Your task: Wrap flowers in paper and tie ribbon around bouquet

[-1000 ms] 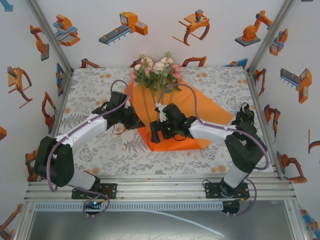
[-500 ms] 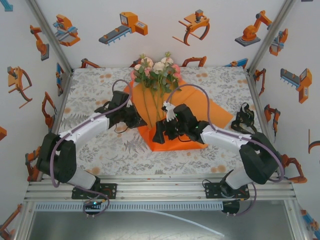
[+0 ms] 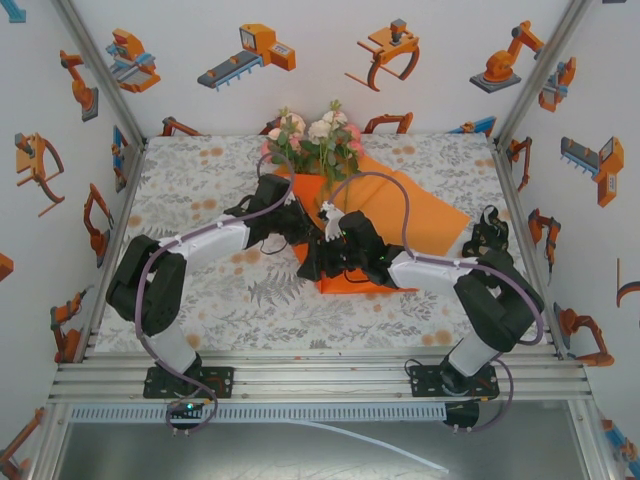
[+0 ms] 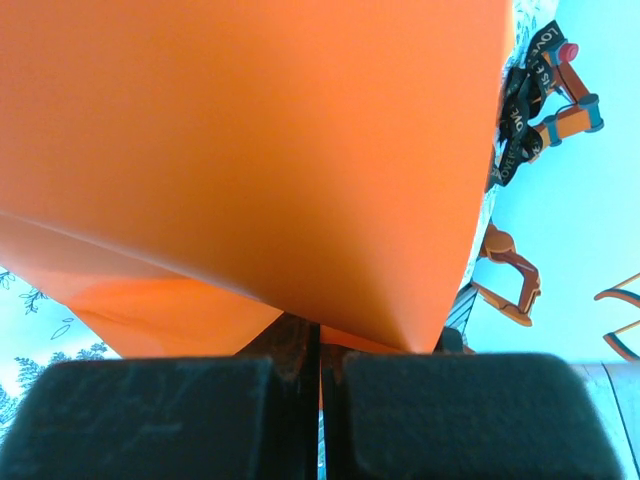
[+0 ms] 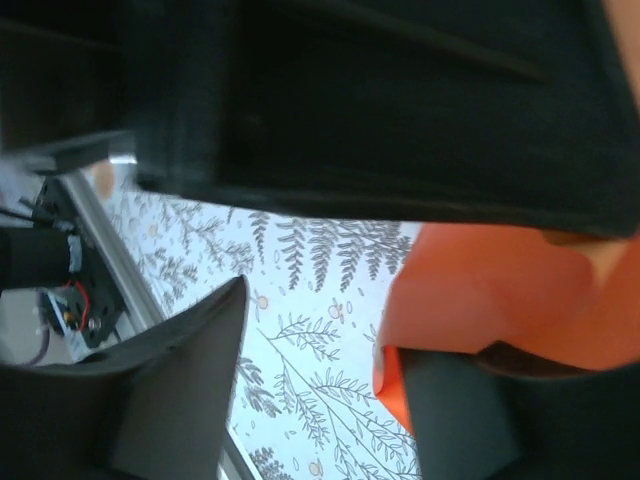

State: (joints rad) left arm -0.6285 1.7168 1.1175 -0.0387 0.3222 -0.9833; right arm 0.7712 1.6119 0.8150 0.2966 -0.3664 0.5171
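The flowers (image 3: 312, 140) lie at the back centre, with their stems running down onto the orange paper (image 3: 420, 215). My left gripper (image 3: 298, 222) is at the paper's left side, shut on its edge. In the left wrist view its pads (image 4: 150, 415) are pressed almost together on a sliver of paper (image 4: 250, 150), which arches above them. My right gripper (image 3: 312, 265) is at the paper's near corner and open. In the right wrist view the folded paper edge (image 5: 500, 290) rests on one finger (image 5: 460, 420), and bare cloth shows between the jaws. The black ribbon (image 3: 487, 232) lies heaped at the right edge.
Patterned tablecloth (image 3: 190, 190) lies bare left of the arms and along the front. White walls with robot pictures and metal posts (image 3: 525, 85) close in three sides. A metal rail (image 3: 320, 375) runs across the near edge. The right arm's cable (image 3: 385, 190) loops above the paper.
The left gripper has moved right, carrying the paper's left side over the stems. The right gripper has shifted left toward the paper's near corner, and its jaws have narrowed.
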